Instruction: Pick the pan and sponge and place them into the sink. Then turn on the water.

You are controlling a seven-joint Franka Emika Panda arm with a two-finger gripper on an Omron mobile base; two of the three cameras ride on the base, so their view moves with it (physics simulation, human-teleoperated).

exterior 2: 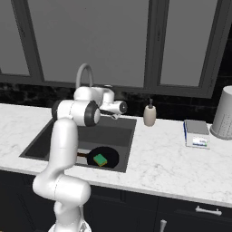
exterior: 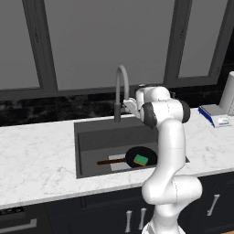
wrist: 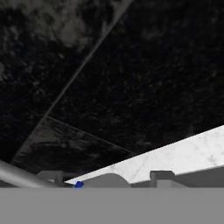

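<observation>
Black and round, the pan lies flat at the bottom of the sink, toward its front edge. We see its long thin brown handle lying level and, in the left base view, pointing left along the basin's front wall, so the pan's long axis runs side to side. The sponge, green on top with a yellow layer beneath, rests inside the pan, touching it. The dark grey sink is set into the white marble surface. Behind it rises a tall curved grey faucet. We see the white arm rise from the front of the surface, bend at a dark elbow joint above the basin, and reach back level toward the faucet's base. The end effector sits just beside the faucet, aimed at the dark back wall. We can tell that its jaws are apart. On the surface to the right stand a small bottle and a blue-and-white flat box.
</observation>
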